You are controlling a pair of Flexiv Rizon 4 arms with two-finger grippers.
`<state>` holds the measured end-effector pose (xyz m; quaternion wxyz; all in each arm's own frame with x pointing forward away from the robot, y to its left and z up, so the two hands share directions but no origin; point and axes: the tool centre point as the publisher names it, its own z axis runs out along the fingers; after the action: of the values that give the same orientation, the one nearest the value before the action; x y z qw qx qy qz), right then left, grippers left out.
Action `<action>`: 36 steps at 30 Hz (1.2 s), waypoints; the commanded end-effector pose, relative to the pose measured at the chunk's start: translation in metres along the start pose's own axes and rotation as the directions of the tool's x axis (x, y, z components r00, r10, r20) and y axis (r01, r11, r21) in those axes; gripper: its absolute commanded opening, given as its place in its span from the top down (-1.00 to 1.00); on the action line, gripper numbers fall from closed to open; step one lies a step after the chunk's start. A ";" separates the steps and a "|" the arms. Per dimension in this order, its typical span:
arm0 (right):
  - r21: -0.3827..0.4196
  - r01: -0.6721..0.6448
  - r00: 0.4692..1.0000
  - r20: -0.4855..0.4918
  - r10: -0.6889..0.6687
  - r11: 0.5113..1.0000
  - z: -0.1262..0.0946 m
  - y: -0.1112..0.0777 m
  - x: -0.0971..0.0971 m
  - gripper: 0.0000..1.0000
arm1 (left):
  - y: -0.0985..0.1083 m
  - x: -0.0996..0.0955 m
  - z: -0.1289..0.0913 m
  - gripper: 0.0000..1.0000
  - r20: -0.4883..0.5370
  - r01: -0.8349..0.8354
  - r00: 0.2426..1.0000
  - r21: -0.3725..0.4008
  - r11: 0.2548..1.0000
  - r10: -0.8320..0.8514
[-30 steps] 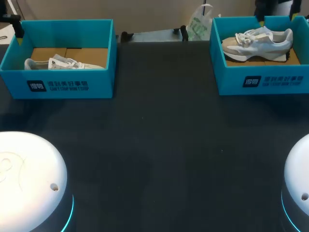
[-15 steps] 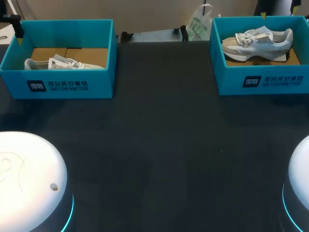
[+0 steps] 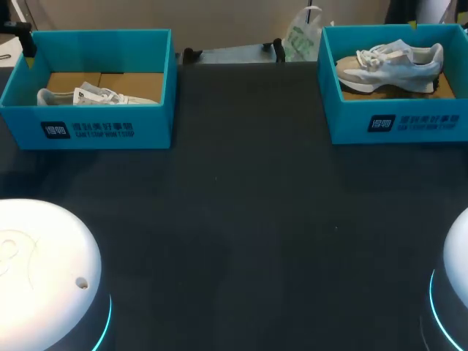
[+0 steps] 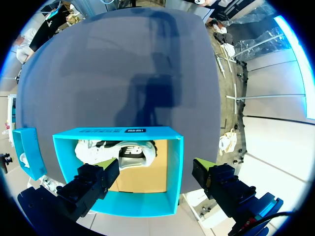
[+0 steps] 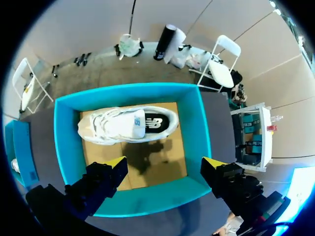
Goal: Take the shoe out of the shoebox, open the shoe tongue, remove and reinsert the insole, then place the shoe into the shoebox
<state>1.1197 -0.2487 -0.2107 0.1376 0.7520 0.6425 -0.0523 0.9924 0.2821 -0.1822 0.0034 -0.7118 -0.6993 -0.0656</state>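
1. The surface (image 3: 248,219) is covered in dark cloth. Two open teal shoeboxes stand on it, well apart, one at each far corner.
2. The left shoebox (image 3: 88,131) sits at the far left corner. The left shoe (image 3: 95,96), white, lies on the box's brown cardboard floor, close against the near wall. That wall hides most of the shoe in the head view.
3. The right shoebox (image 3: 395,123) sits at the far right corner. The right shoe (image 3: 395,62), white and tan, lies along the length of the box with its laces in plain sight.
4. The left hand (image 4: 155,167) hangs above the left shoebox with its fingers spread wide and nothing between them. One yellow tip is over the inside of the box and the other is just outside a side wall. The left shoe lies ahead of the fingers, apart from them.
5. The right hand (image 5: 165,164) hangs above the right shoebox, also spread wide and holding nothing. One tip is over the cardboard floor and the other is at a side wall. The right shoe lies ahead of the fingers, untouched, and a dark shadow falls on the cardboard beside it.
6. Two rounded white arm bases with blue light rings show at the near left corner (image 3: 40,270) and near right corner (image 3: 457,270) of the surface.
7. Two small black objects lie on the floor beyond the far edge, seen between the boxes.
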 end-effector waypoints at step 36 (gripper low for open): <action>0.019 0.064 0.997 -0.041 -0.063 0.998 0.091 0.036 -0.009 -1.00 | -0.001 0.000 0.000 -1.00 -0.002 0.000 1.000 -0.003 1.000 0.000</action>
<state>1.1586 -0.2844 -0.2829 0.1171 0.7334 0.6677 -0.0509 0.9923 0.2823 -0.1823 0.0033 -0.7116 -0.6995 -0.0656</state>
